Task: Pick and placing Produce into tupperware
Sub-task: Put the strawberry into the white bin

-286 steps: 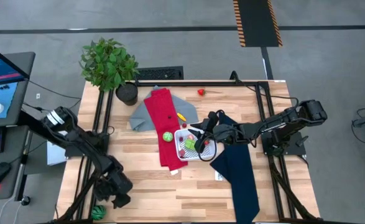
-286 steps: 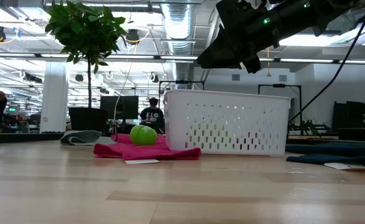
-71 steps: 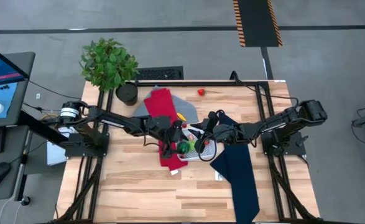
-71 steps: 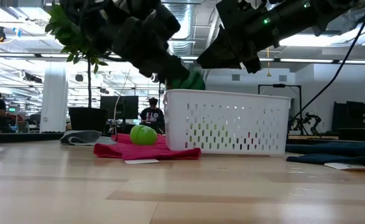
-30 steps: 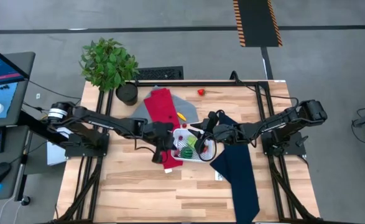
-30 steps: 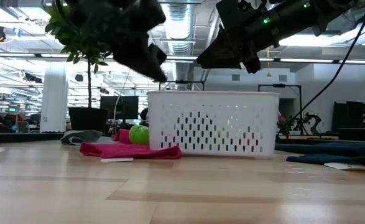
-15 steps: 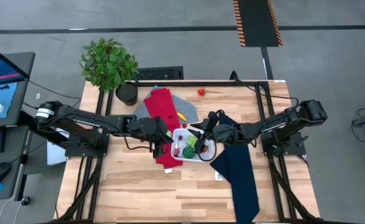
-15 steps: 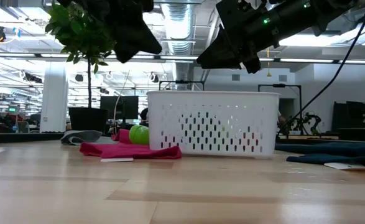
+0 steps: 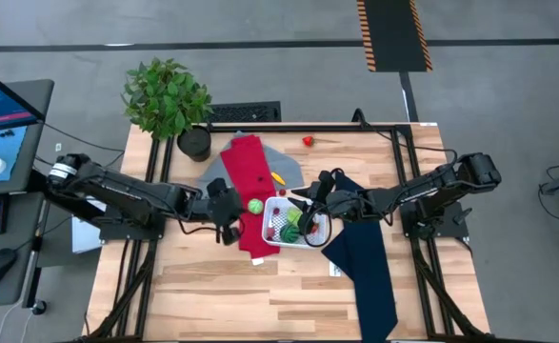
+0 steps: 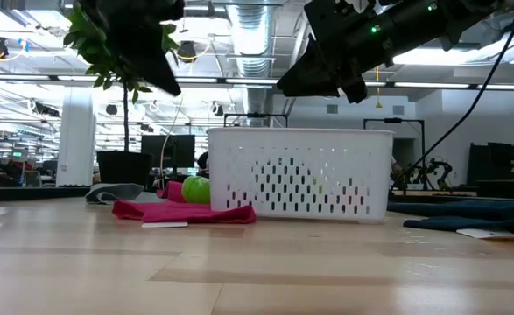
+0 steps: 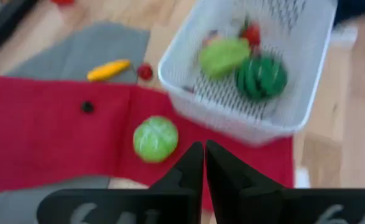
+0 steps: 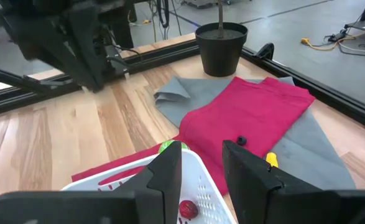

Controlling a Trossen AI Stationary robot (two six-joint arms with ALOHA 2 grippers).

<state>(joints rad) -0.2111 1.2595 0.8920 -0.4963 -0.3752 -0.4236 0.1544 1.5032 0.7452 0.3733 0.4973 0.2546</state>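
Note:
The white tupperware [image 9: 273, 234] stands mid-table, one end on the red cloth [image 9: 245, 171]. It holds a dark green striped piece [image 11: 261, 76], a light green piece [image 11: 222, 55] and a red one [image 11: 250, 32]. A round green piece [image 9: 256, 207] lies on the red cloth just left of the tub. A yellow piece [image 11: 109, 70] and a small red one [image 11: 145, 71] lie on the grey cloth. My left gripper [image 9: 233, 221] is shut and empty, raised left of the green piece. My right gripper [image 9: 308, 221] hangs open above the tub, touching nothing.
A potted plant [image 9: 169, 95] stands at the far left corner. A long navy cloth [image 9: 369, 267] runs from the tub's right side to the near edge. Another red piece [image 9: 309, 141] lies by the far edge. Bare wood lies near left.
My left gripper, now shut, has moved in from the table's near left toward the tub and risen, rolling as it went. The round green piece on the red cloth, covered by the arm before, now shows. The tub has stayed put.

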